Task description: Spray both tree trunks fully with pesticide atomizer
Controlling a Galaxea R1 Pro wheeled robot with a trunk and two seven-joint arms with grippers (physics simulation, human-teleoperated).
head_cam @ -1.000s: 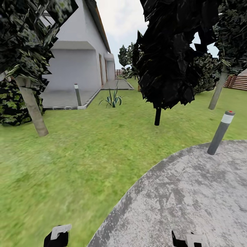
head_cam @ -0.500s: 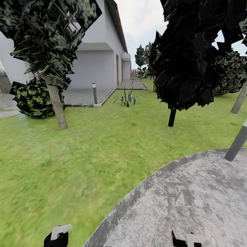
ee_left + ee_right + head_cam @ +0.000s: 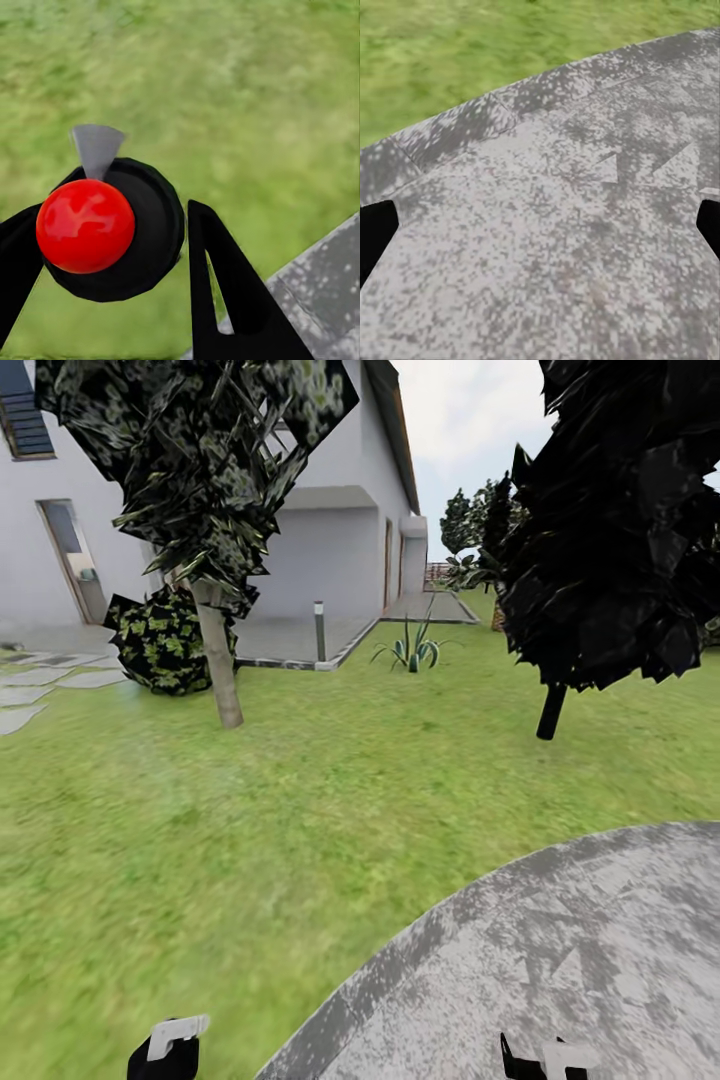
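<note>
Task barely started: atomizer in hand, nothing sprayed. Left gripper (image 3: 112, 292) partly closed over grass floor (image 3: 250, 830), red-capped atomizer (image 3: 86, 225) between fingers, gripped. Right gripper (image 3: 540, 229) wide open, empty, above stone patio (image 3: 562, 225).

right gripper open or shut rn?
Open. In the right wrist view the right gripper has its two dark fingertips at opposite picture edges, with bare grey stone patio between them and nothing held.
</note>
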